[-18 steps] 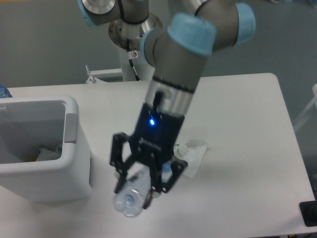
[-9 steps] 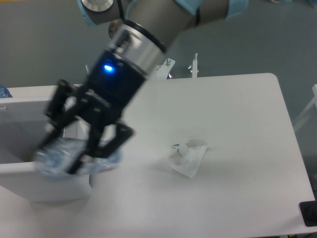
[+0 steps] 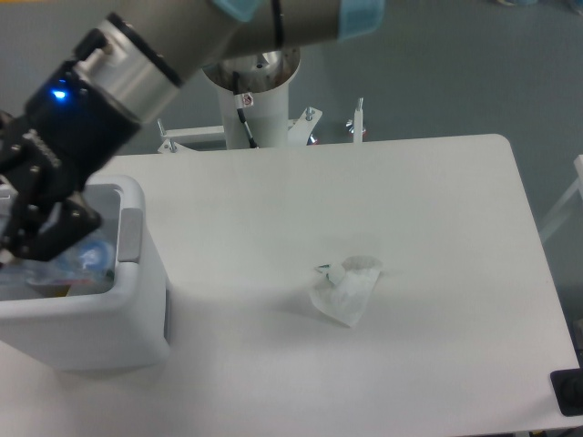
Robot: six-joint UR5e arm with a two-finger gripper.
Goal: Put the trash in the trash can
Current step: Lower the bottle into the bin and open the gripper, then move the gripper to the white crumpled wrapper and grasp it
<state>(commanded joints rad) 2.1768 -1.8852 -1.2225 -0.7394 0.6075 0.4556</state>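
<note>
**Bottle over the bin, wrapper out on the table**

The crushed bottle (image 3: pixel 66 264) sits inside the mouth of the trash can (image 3: pixel 137 309), bluish and blurred, down at the table's 9 o'clock edge. The gripper (image 3: pixel 36 238) hangs right over that opening with its dark fingers (image 3: pixel 56 228) around the bottle, though I cannot tell whether the jaws clamp it or stand loose. The arm (image 3: pixel 173 45) slants up toward 1 o'clock. Out at mid-table lies the crumpled wrapper (image 3: pixel 344 289), well apart from the can, on the white table (image 3: pixel 437 200). The arm's base post (image 3: pixel 255 100) stands at 12 o'clock.
</note>
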